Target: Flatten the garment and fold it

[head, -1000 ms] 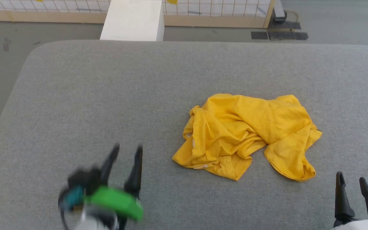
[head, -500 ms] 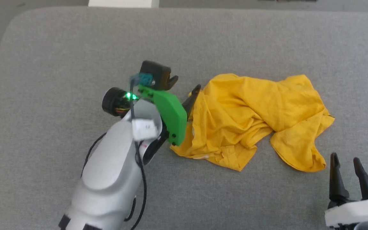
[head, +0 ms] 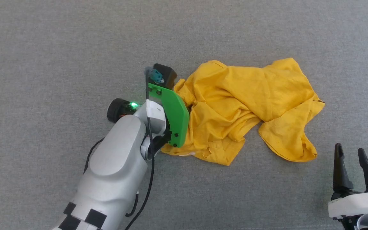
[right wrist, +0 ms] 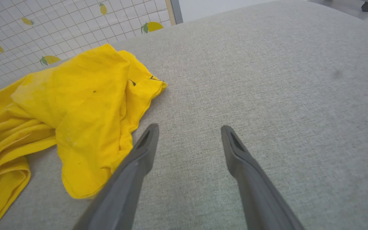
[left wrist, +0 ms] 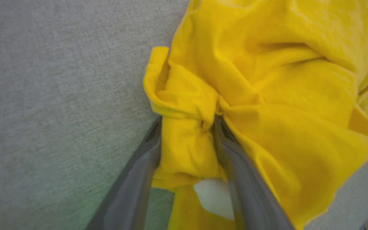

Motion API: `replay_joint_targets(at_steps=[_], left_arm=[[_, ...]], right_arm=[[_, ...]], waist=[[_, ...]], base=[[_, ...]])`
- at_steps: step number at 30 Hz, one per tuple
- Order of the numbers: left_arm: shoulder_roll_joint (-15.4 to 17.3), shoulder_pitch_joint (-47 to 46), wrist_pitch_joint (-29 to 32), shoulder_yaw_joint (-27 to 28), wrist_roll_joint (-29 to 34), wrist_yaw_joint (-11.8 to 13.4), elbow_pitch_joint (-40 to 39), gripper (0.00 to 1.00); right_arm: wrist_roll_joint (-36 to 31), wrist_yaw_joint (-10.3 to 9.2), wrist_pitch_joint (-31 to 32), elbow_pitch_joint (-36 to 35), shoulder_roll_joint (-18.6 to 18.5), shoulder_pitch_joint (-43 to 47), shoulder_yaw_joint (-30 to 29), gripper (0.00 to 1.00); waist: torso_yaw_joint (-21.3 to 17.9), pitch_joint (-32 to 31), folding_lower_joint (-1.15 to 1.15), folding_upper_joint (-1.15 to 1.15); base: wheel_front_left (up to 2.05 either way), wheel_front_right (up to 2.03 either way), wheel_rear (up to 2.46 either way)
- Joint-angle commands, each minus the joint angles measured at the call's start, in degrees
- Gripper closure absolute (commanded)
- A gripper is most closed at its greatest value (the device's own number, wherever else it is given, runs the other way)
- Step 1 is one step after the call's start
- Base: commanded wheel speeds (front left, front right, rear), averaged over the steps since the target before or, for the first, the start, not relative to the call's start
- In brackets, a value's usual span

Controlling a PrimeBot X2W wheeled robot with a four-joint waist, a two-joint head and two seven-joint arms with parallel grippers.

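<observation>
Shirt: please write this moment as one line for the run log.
shirt: crumpled on grey surface | left gripper: straddles a fold at its edge, grip unsure | right gripper: open, clear of shirt

A staged test room: grey padded surface (right wrist: pixel 267 80), lemon-print tiled panel (right wrist: pixel 43 28) behind

A lemon-printed grid panel (right wrist: pixel 59 28) stands beyond grey upholstery (head: pixel 59 48).

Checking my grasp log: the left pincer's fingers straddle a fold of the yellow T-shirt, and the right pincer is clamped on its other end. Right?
Not the right pincer: it stands open over the bare grey surface, beside the T-shirt and clear of it, as the right wrist view shows. The left pincer does straddle a fold.
</observation>
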Motion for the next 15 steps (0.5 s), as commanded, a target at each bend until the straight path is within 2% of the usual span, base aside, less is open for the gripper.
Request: replay_joint_targets(at_steps=[1,5,7,11,15], left_arm=[[-0.04,-0.7,0.06,-0.48,-0.06,-0.35,0.47,1.0],[-0.09,-0.64,-2.49,-0.13,-0.88,-0.54,0.16,1.0],[0.01,-0.88,-5.71,1.01,-0.99,-0.08,-1.29,1.0],[0.17,1.1,-14.76,4.43,-1.43,2.08,-7.56,1.0],[0.56,9.43,-20.28,8.07,-3.77,4.6,-15.88,1.0]], right_arm=[[-0.2,-0.08,0.12,-0.49,0.05,-1.31,-0.17,0.0],[-0.29,-0.08,0.14,-0.84,0.05,-1.54,-0.65,0.0],[-0.4,-0.08,0.28,-1.01,0.05,-1.37,-0.89,0.0],[-0.47,-0.08,0.7,-1.3,0.05,-0.6,-1.42,0.0],[-0.28,-0.08,1.31,-1.49,0.05,0.55,-1.42,0.0]], waist=[[-0.16,0.3,0.0,0.0],[0.79,-0.13,0.0,0.0],[1.49,-0.68,0.0,0.0],[2.85,-2.31,0.0,0.0],[3.96,-3.74,0.0,0.0]], base=[[0.0,0.0,0.0],[0.0,0.0,0.0],[0.0,0.0,0.0],[0.0,0.0,0.0],[0.0,0.0,0.0]])
